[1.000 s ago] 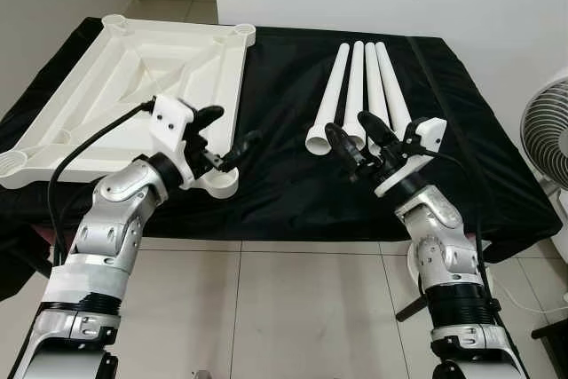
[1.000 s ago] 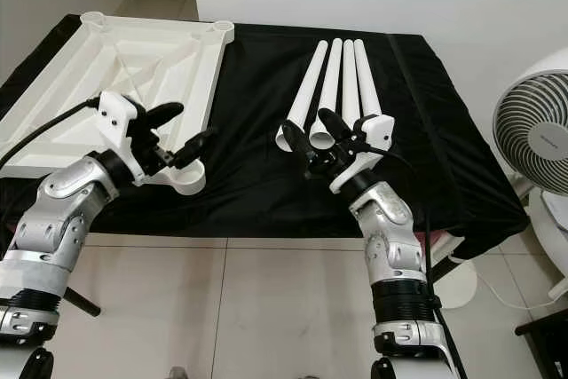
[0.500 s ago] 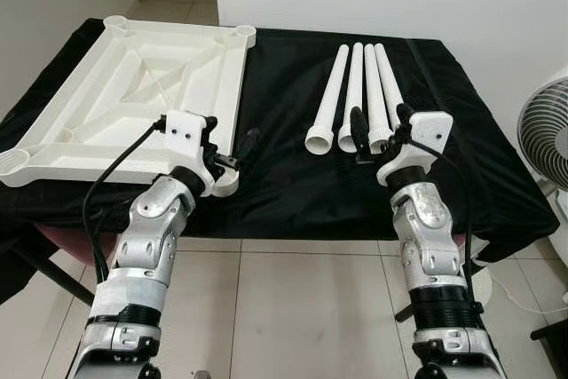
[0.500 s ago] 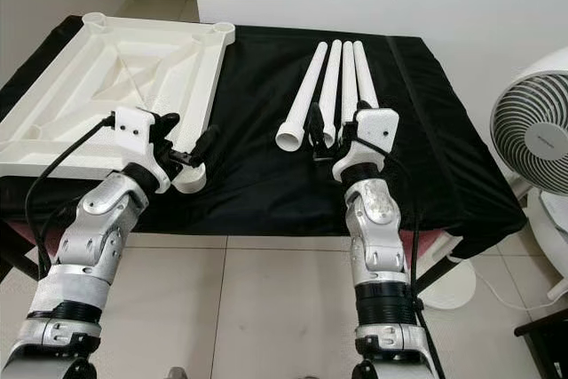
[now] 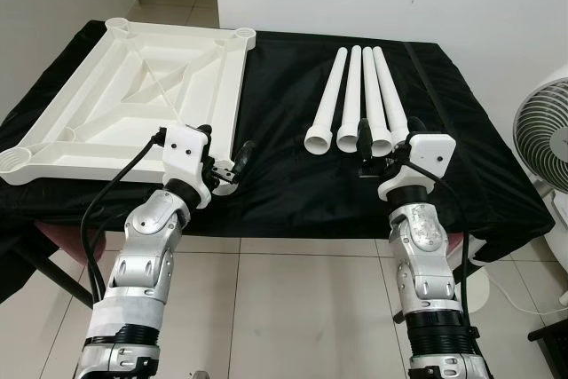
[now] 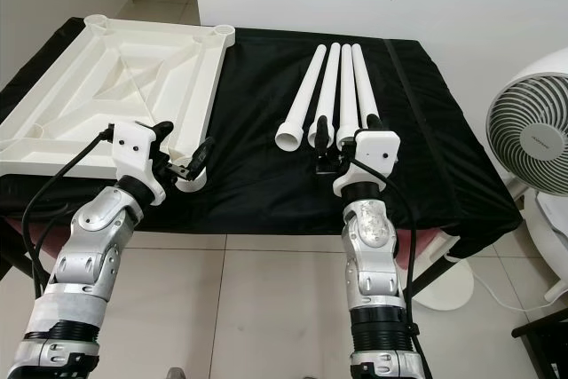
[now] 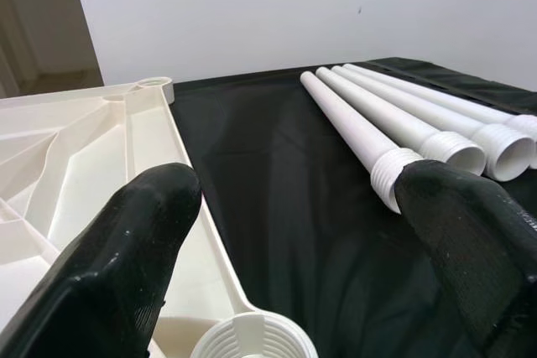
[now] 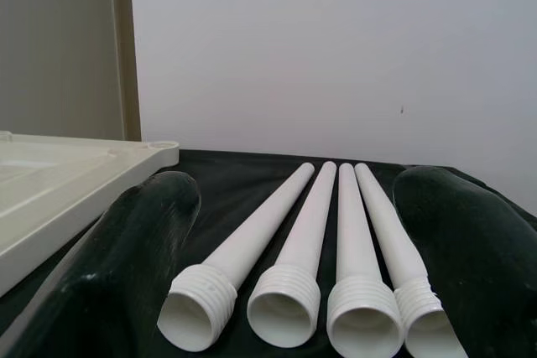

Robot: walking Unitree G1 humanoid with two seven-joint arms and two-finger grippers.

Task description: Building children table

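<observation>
While the two arms reach forward over the near edge of the bench (image 5: 293, 193), which is covered by a black cloth, the left eye view shows the white tabletop (image 5: 133, 95) lying upside down on the robot's left, with a round socket at each corner, and four white legs (image 5: 359, 95) lying side by side on the right, their threaded ends toward the robot. The left gripper (image 5: 232, 164) is just beside the near right corner socket (image 5: 224, 185) of the tabletop, and the right gripper (image 5: 368, 153) is at the threaded ends of the legs; a white fan (image 5: 543, 144) stands at the far right. In the right eye view the same arrangement appears, and no leg stands in any socket. In the left wrist view the jaws are wide apart, with nothing between them, and the socket (image 7: 254, 337) is below them. In the right wrist view the jaws are also wide and empty, and the four threaded ends (image 8: 284, 312) lie between them, close in front. I judge that the building is at its very start: all four legs must be picked up and screwed into the sockets, and then the table must be turned over.
</observation>
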